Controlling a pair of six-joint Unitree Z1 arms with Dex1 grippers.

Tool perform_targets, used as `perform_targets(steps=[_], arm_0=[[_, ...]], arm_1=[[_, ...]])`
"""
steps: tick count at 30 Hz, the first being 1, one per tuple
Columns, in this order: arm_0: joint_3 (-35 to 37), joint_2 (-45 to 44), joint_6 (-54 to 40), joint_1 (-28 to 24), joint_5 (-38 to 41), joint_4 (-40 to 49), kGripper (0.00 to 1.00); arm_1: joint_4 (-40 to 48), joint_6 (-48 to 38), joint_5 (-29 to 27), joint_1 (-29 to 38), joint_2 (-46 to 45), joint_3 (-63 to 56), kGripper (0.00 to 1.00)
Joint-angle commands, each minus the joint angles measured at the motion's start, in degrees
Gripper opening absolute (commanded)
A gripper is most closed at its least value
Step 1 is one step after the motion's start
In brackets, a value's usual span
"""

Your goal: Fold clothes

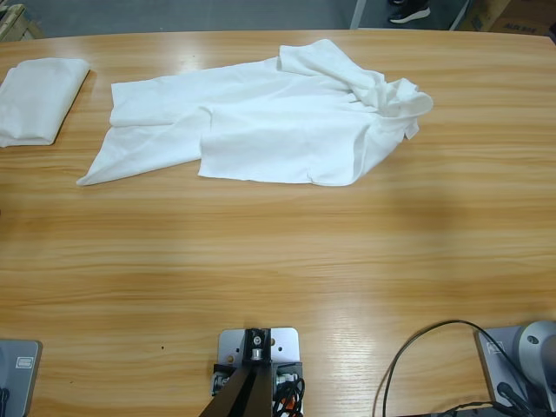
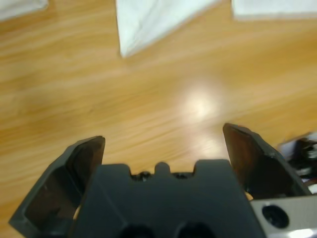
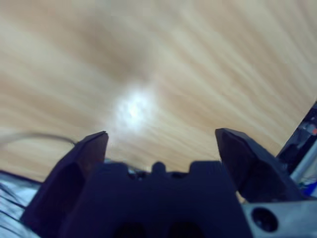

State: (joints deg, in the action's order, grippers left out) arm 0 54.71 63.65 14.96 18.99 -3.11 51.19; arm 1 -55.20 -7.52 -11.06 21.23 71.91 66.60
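A large white T-shirt (image 1: 269,126) lies crumpled and partly folded over itself on the far half of the wooden table (image 1: 278,278). One pointed corner of it reaches toward the front left. In the left wrist view that corner (image 2: 143,25) shows at the top, well beyond my left gripper (image 2: 163,135). The left jaws stand open over bare wood with nothing between them. My right gripper (image 3: 162,135) is also open above bare wood, and no cloth shows in its view. Neither gripper shows in the high view.
A second white garment (image 1: 39,100), folded into a neat rectangle, sits at the far left of the table. A silver arm part (image 1: 539,352) and a black cable (image 1: 417,356) are at the front right corner. A person's shoe (image 1: 408,10) shows beyond the far edge.
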Motion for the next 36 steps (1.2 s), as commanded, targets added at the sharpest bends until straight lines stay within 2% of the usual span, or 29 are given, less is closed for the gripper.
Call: perform_targets(steps=[1,3,6,12,16,19,21,29,34,36], arm_0=[[4.2,12.0,19.0,-0.2,4.8,0.6,0.968],[3.8,12.4,24.6,-1.7,4.0,-1.1,0.968],[3.5,14.4,29.8,-2.8,1.9,-3.4,0.964],[3.7,22.3,37.3,-3.0,1.3,-4.2,0.964],[3.7,23.2,37.4,-3.0,1.1,-5.9,0.964],[3.6,25.4,37.1,-3.0,0.5,-7.3,0.965],[3.7,28.5,36.4,-3.0,0.6,-9.3,1.000],[4.9,38.7,33.6,-2.4,1.5,-14.0,1.000],[5.0,41.7,33.0,-2.3,2.2,-15.1,0.850],[4.7,42.2,33.0,-2.3,2.1,-16.8,0.849]], arm_1=[[0.3,-24.0,10.8,-0.6,11.5,9.8,1.000],[3.6,-29.7,15.6,-0.6,13.6,10.3,1.000],[6.7,-32.6,17.4,-0.6,18.7,12.8,1.000],[6.8,-34.1,13.3,-0.2,34.9,19.9,1.000],[6.8,-38.5,9.6,1.3,44.7,23.1,0.992],[6.6,-39.1,9.4,1.3,50.0,25.4,0.982],[6.6,-39.3,9.3,1.3,51.5,26.3,0.982],[5.7,-40.9,9.5,1.3,55.9,28.7,0.991],[1.9,-40.9,8.0,1.3,59.1,29.9,0.982],[1.2,-41.4,8.0,1.3,59.6,30.0,0.981]])
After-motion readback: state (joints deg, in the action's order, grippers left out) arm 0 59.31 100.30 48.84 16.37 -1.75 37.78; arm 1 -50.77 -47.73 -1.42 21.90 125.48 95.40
